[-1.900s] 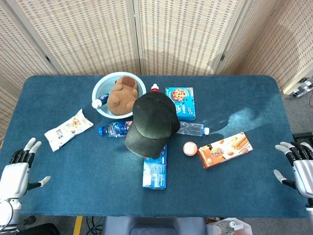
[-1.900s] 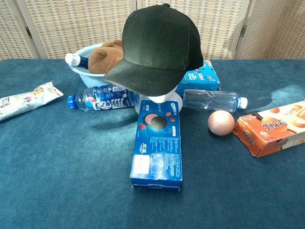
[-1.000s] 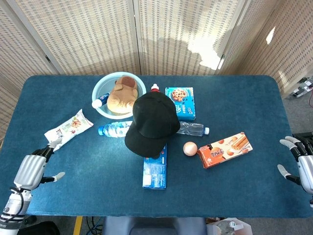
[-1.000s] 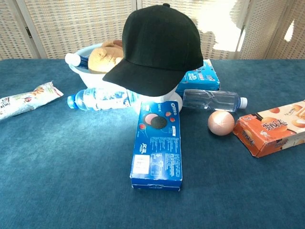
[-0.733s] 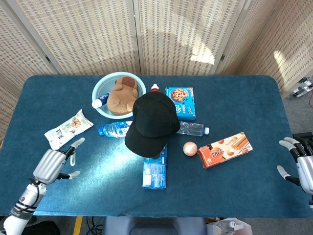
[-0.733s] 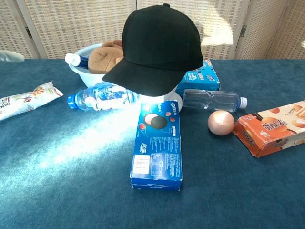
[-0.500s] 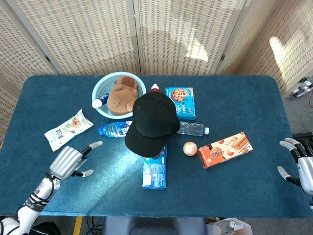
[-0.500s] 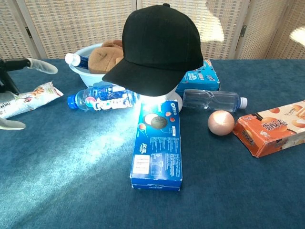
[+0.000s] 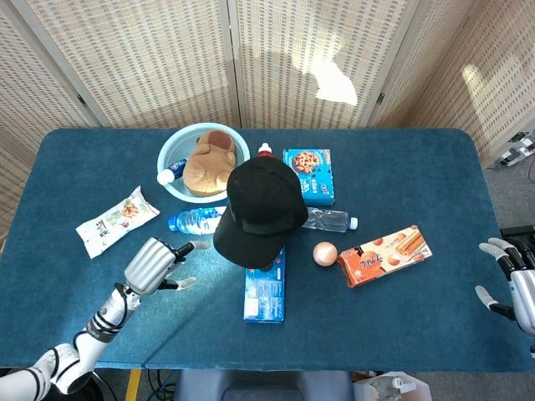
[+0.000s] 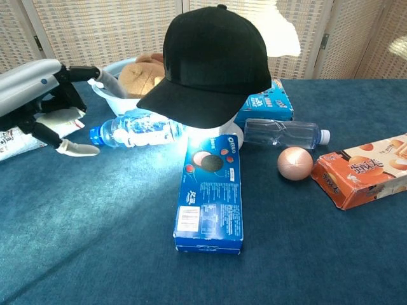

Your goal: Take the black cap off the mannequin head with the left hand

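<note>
Sitting on the mannequin head (image 10: 219, 130) near the middle of the blue table (image 9: 418, 167), the black cap (image 9: 261, 209) points its brim toward the robot, over the top end of an Oreo box (image 10: 211, 190). Only a sliver of the head's white base shows under the brim in the chest view. The left hand (image 9: 152, 264) hovers over the cloth to the left of the cap, fingers spread apart and empty, fingertips (image 10: 76, 149) aimed at the brim but just short of it. Just beyond the hand lies a labelled water bottle (image 10: 137, 130), and a snack packet (image 9: 117, 220) lies further left. Behind the cap, a light blue bowl (image 9: 171, 154) holds a brown plush toy (image 9: 206, 159). The right hand (image 9: 514, 280) hovers at the table's far right edge, fingers apart, holding nothing.
</note>
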Motion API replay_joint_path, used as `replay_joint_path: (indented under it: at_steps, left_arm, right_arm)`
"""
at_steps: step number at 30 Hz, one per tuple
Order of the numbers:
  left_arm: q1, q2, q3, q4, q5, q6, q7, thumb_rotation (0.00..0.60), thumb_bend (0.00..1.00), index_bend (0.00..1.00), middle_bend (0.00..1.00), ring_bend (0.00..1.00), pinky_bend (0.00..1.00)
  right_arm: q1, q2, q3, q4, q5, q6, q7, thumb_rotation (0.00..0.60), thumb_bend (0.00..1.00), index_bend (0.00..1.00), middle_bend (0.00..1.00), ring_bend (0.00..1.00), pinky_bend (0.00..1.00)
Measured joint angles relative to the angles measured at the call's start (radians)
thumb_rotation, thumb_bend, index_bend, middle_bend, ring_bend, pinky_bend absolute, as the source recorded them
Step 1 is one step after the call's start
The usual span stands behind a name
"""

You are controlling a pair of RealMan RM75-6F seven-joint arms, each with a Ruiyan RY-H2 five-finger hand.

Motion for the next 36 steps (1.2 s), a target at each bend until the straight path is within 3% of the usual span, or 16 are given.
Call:
replay_joint_path:
  at_steps: [9,36]
  left_arm:
    - [-0.073,-0.121,-0.015,0.129,0.012,0.054,-0.039,0.6,0.09,0.41,1.0,1.0,1.0]
    - [-0.221,-0.305,-0.037,0.339,-0.033,0.099,-0.105,0.6,0.1,0.46,1.0,1.0,1.0]
  right_arm:
    - [0.0,-0.004,-0.001,0.006,0.005,-0.006,0.003,0.6,0.25,0.26,0.22,0.13,0.18]
    - [-0.018,0.006,-0.006,0.012,0.014,0.004,0.018,0.6,0.25,0.26,0.22,0.13,0.18]
